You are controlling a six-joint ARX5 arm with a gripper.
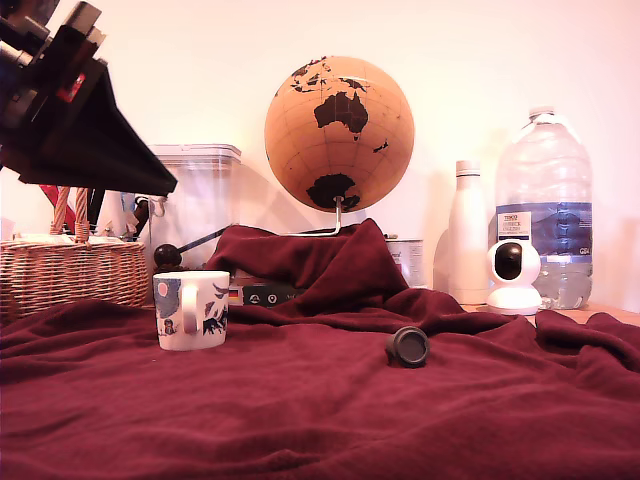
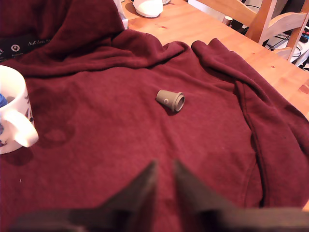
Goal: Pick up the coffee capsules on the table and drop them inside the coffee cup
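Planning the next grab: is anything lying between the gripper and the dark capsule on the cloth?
Nothing visible does. In the wrist view only bare red cloth lies between the gripper and the dark capsule, which lies on its side. The mug sits off to one side.

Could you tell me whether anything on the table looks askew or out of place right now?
The dark capsule lies tipped on its side on the red cloth, apart from the mug. The cloth is wrinkled and bunched toward the back. Nothing looks spilled or broken.
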